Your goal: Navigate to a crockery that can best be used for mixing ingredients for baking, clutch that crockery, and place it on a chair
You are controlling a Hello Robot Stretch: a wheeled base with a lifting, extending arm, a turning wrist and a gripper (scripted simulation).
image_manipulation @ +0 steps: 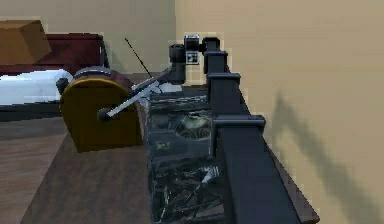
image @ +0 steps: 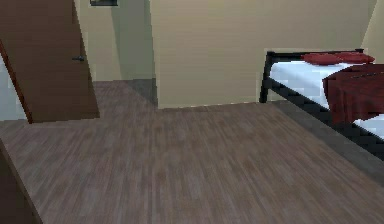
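In the arm side view my arm (image_manipulation: 232,120) rises as a dark bar over a wooden tabletop (image_manipulation: 100,185). At its far end stand two white marked squares (image_manipulation: 192,45). Left of them is the gripper (image_manipulation: 152,76), its thin fingers reaching toward a round brown wooden object (image_manipulation: 92,112) that stands on the table. I cannot tell whether the gripper holds anything. Under the arm sits a dark open box (image_manipulation: 182,160) full of tangled grey items. Nothing with the shape of a mixing bowl can be made out.
A bed (image_manipulation: 35,80) carrying a cardboard box (image_manipulation: 20,40) stands at the arm side view's left, and a beige wall (image_manipulation: 300,80) runs close on the right. Ahead lie bare wood floor (image: 170,160), an open brown door (image: 45,60), and a black-framed bed (image: 320,85) with red bedding.
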